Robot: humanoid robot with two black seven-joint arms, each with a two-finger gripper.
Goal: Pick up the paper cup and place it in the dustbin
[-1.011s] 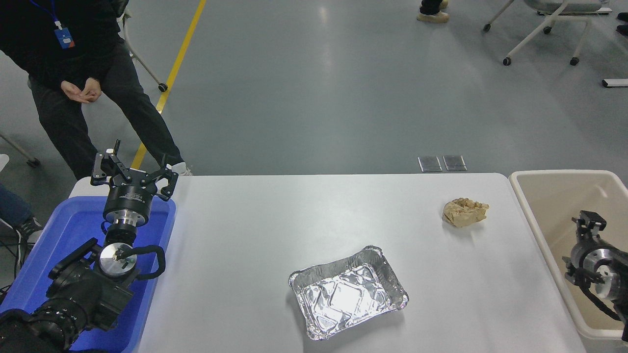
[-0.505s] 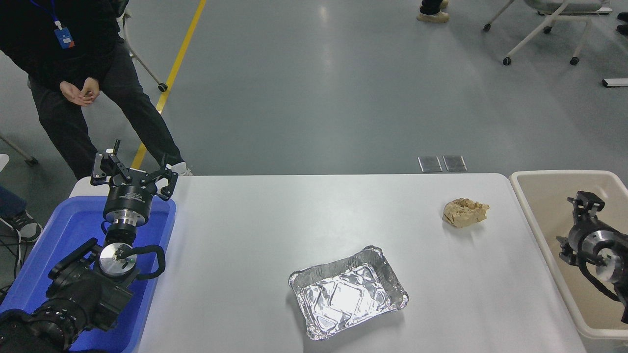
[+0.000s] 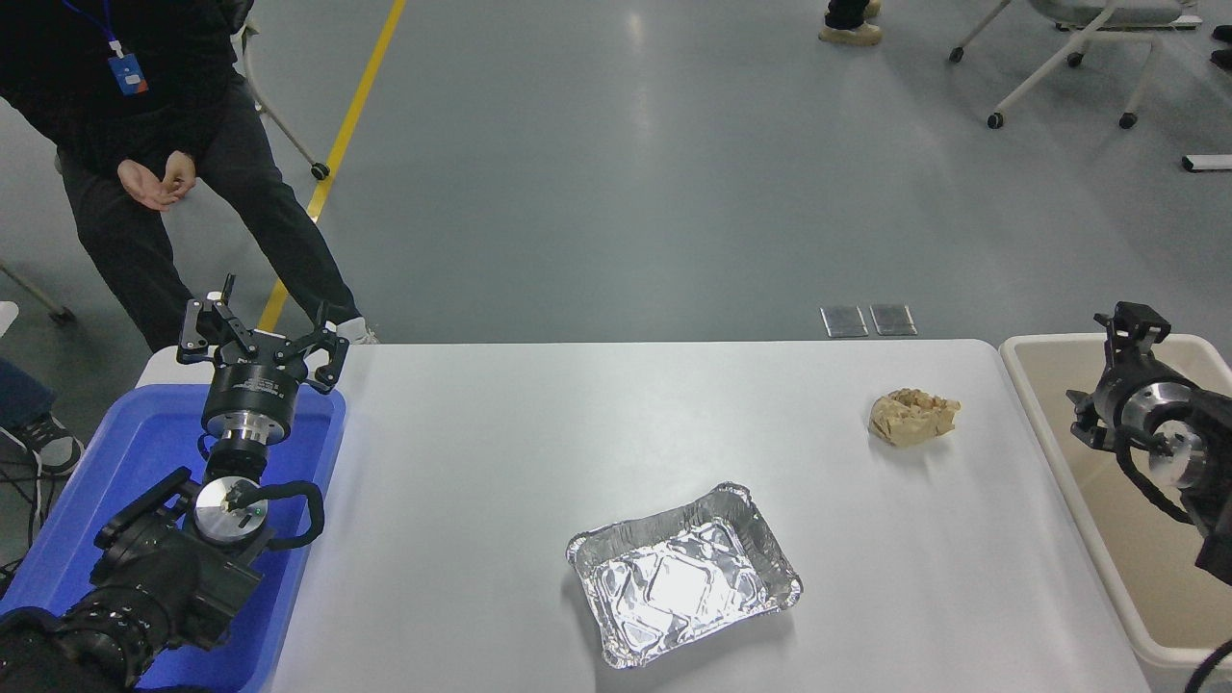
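No paper cup shows anywhere in the head view; it is out of sight. The dustbin point(image 3: 1045, 439), a cream tub with a thick rim, stands off the table's right end. My right gripper point(image 3: 1126, 325) hangs over the tub near its far rim, pointing away from the camera, and nothing can be seen in it. The wrist hides part of the tub's inside. My left gripper point(image 3: 260, 337) is parked open above the far end of the blue tray point(image 3: 144, 428), with nothing between its fingers.
A crumpled tan paper ball point(image 3: 912, 416) lies on the white table near the tub. A crinkled foil tray point(image 3: 589, 545) sits at the front centre. A person point(image 3: 144, 144) in dark clothes stands at the far left corner. Chairs stand far back right.
My right arm has risen and swung away from the camera and slightly left, from low inside the tub to near its far rim. The left arm has not moved.
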